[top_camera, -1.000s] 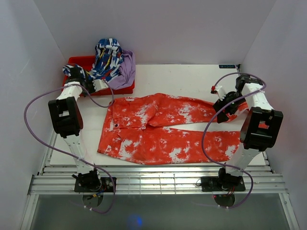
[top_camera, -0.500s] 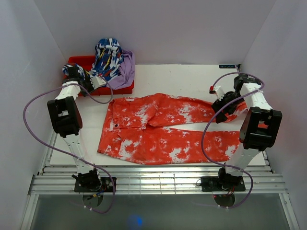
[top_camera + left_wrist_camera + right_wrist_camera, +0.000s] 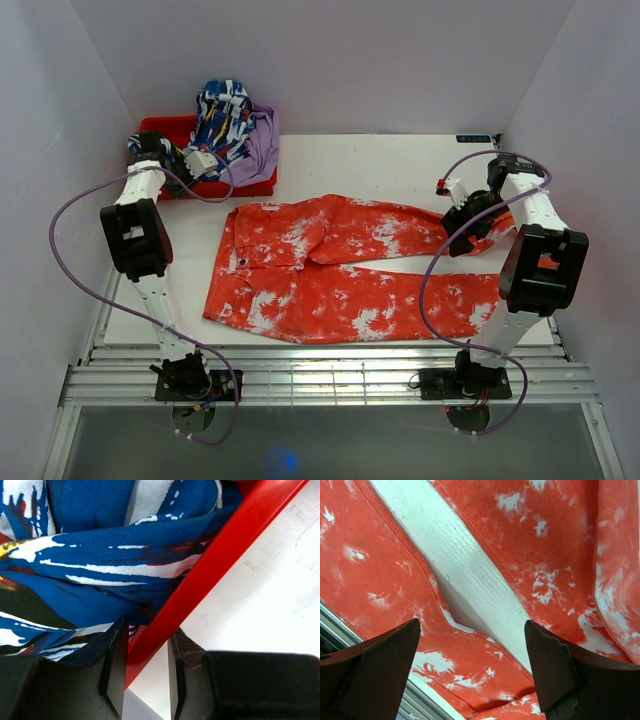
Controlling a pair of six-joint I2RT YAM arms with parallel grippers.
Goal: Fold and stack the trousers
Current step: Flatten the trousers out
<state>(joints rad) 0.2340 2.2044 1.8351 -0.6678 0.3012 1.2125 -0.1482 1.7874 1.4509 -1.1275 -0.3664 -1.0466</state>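
1. I see the trousers (image 3: 340, 270) spread flat on the white table (image 3: 370, 160), waistband to the left and both legs running off to the right
2. The two legs part towards the right, and a bare strip of table shows between them in my right wrist view, with trousers (image 3: 555, 555) cloth on either side
3. My right gripper (image 3: 450, 212) hangs over the far leg near its end; its jaws (image 3: 472, 630) stand spread wide with nothing between them but the cloth and table below
4. Off the waistband, at the far left corner, sits a red bin (image 3: 160, 128) heaped with a blue-and-white garment (image 3: 222, 115) and a purple garment (image 3: 262, 150)
5. My left gripper (image 3: 200, 160) is at that bin, well apart from the trousers
6. Up close, its jaws (image 3: 147, 675) stand narrowly parted astride the bin's red rim (image 3: 215, 565), the patterned cloth (image 3: 100, 555) against the left finger; I cannot tell whether they pinch the rim
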